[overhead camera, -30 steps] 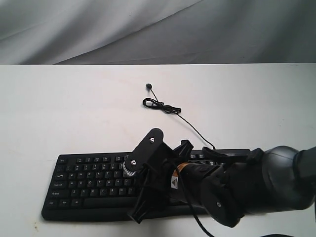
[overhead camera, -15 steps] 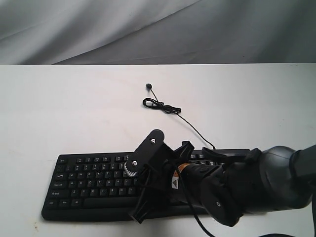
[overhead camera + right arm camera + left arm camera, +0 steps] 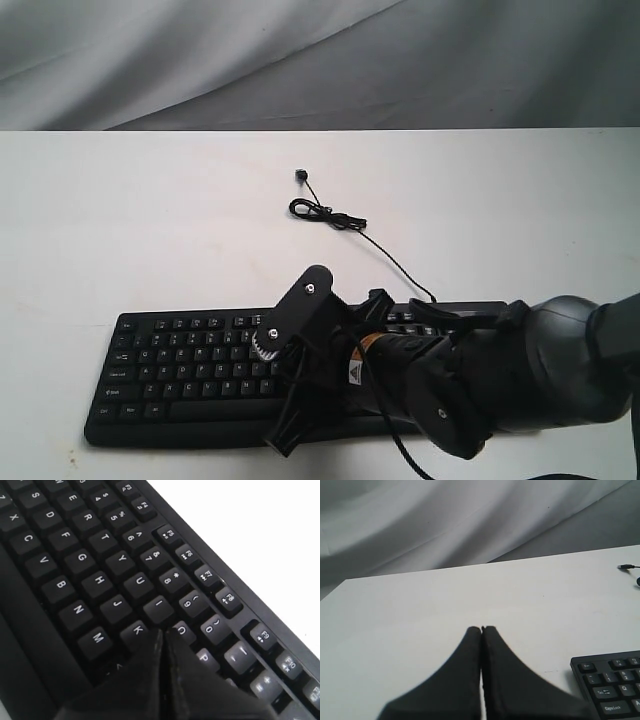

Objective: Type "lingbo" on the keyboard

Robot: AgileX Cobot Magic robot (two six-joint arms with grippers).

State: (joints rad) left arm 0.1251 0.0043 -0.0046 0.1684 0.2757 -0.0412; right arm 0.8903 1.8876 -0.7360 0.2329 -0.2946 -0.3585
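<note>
The black keyboard [image 3: 180, 360] lies along the table's near edge, its thin cable [image 3: 395, 265] running back to a coiled end [image 3: 322, 212]. My right gripper [image 3: 166, 631] is shut, with nothing in it. Its joined tips sit low over the keys between the K key [image 3: 134, 630] and the O key [image 3: 183, 630], hiding the key beneath. In the exterior view the right wrist housing [image 3: 305, 345] covers the keyboard's middle and hides the fingertips. My left gripper [image 3: 481, 628] is shut and empty over bare table, apart from the keyboard's corner [image 3: 612, 682].
The white table [image 3: 150, 220] stretches behind the keyboard. The cable's plug [image 3: 299, 176] lies beyond the coil. Grey cloth [image 3: 300, 60] hangs behind the table's far edge. The bulky right arm [image 3: 540, 370] covers the keyboard's right part.
The right wrist housing has sunk a little toward the keys. Nothing else has moved.
</note>
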